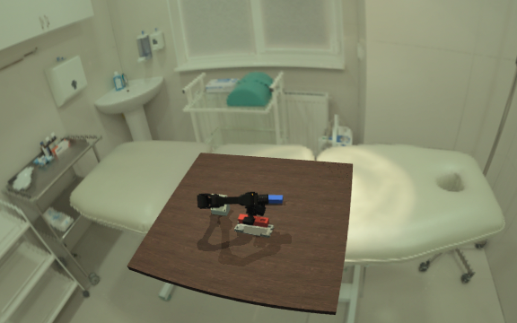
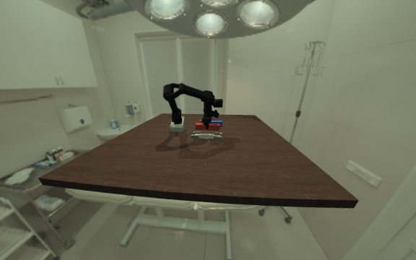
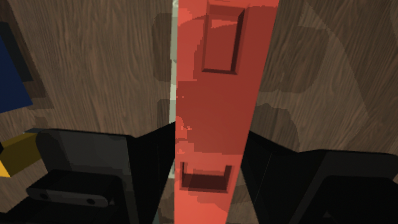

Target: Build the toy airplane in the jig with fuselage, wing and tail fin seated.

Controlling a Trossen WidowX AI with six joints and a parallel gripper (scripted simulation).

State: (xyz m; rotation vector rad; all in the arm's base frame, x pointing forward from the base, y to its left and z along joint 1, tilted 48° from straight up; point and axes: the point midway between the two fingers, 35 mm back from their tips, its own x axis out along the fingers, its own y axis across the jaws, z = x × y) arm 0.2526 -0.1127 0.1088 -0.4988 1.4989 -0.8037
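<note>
The red fuselage is level and sockets up, raised above the pale cradle. My gripper points down and is shut on the fuselage across its sides, near one socket. In the wrist view the fuselage hides most of the cradle; only a pale strip shows along its left side. The blue wing lies on the table behind the cradle. The yellow tail fin is beside the wing, partly hidden.
The wooden table carries everything. The arm's pale base stands to the left of the cradle in the top and exterior views. The arm arches from it over the parts, and its shadow falls in front.
</note>
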